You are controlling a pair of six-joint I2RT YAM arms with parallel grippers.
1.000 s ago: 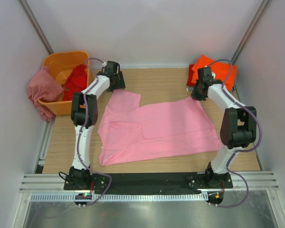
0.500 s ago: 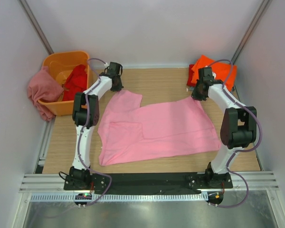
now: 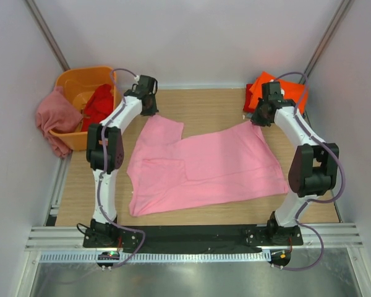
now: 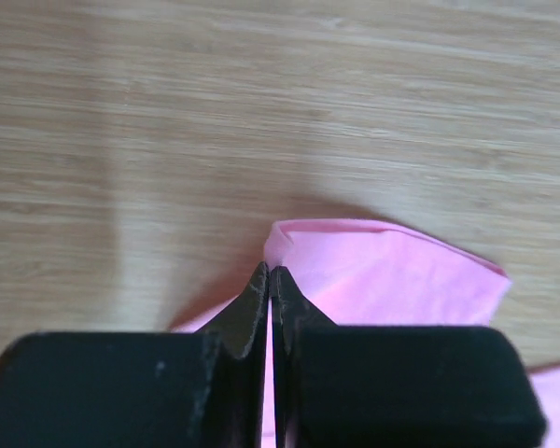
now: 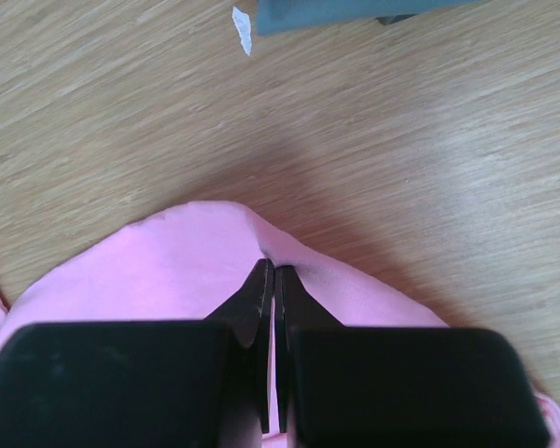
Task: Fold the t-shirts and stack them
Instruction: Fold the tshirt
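Left gripper point(image 4: 269, 273) clamps the pink t-shirt point(image 3: 204, 167); right gripper point(image 5: 268, 272) likewise (pinched cloth hidden inside the jaws).

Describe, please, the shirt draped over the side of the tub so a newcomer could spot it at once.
By the table's far left corner stands an orange plastic tub. The dusty rose t-shirt hangs crumpled over the tub's left wall, spilling outside. It is duller than the red t-shirt bunched inside the tub and darker than the light pink t-shirt spread on the table.

left arm point(image 3: 102, 189), right arm point(image 3: 292, 122): white links, black joints | cables point(image 3: 289, 75): lilac, looped | gripper fingers point(image 4: 249, 315): black, tapered | bases point(image 3: 104, 232): black
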